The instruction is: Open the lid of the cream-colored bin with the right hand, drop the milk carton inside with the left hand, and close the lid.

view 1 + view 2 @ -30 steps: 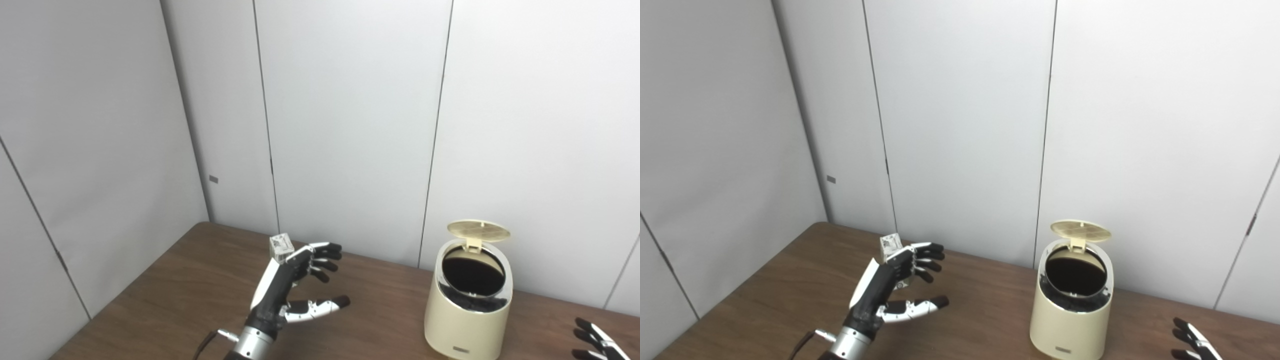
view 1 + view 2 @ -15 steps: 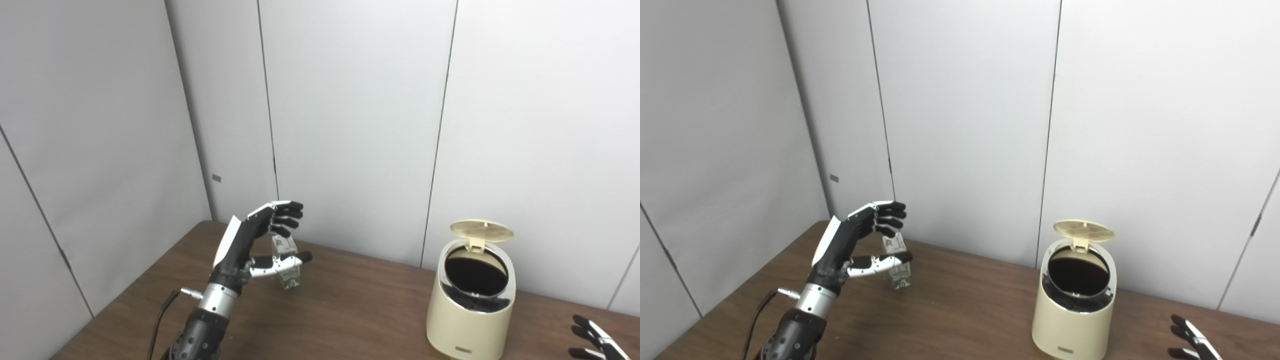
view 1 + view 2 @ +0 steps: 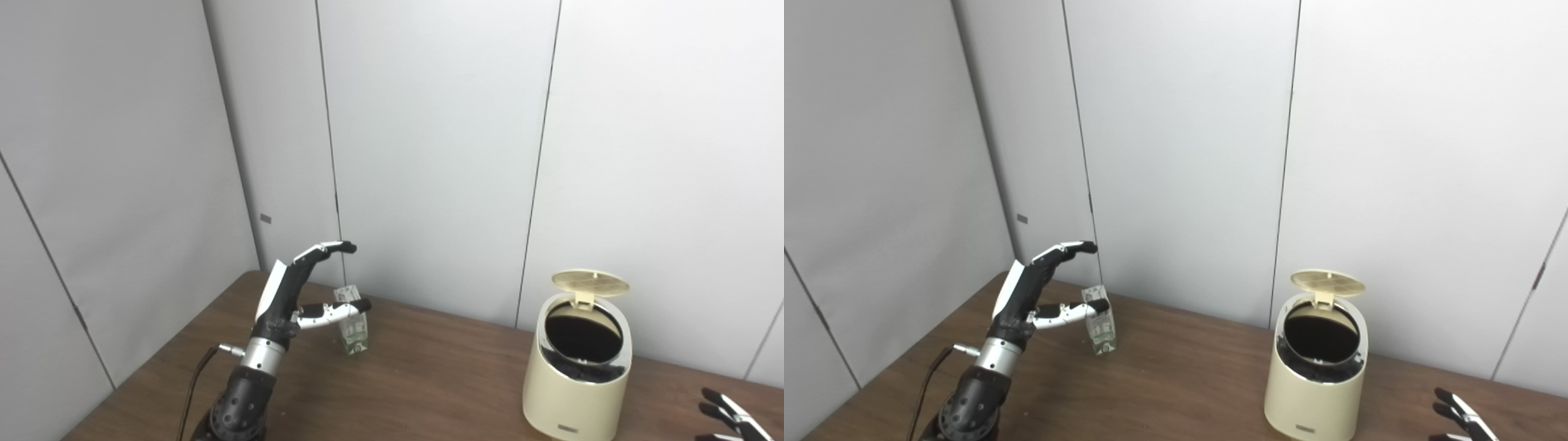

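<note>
At the far left of the bin, you see the left hand (image 3: 288,294) raised above the brown table (image 3: 429,380), with its arm coming up from the bottom edge. Its fingers (image 3: 324,248) are stretched out and apart, and the thumb (image 3: 334,308) reaches in front of the upper part of the milk carton (image 3: 353,321). The hand is released and grasps nothing; whether the thumb touches the carton, you cannot tell. The milk carton stands upright on the table, well apart from the bin on its left side and near the grey wall panels (image 3: 429,153) behind. The cream-colored bin (image 3: 576,392) stands on the table, close to its back edge. Its lid (image 3: 590,282) is lifted up on the hinge at the back, so the dark inside is visible to you. To the right of the bin, at the bottom corner, only the fingertips of the right hand (image 3: 729,416) appear, held apart from each other and holding nothing; it does not touch the bin.
</note>
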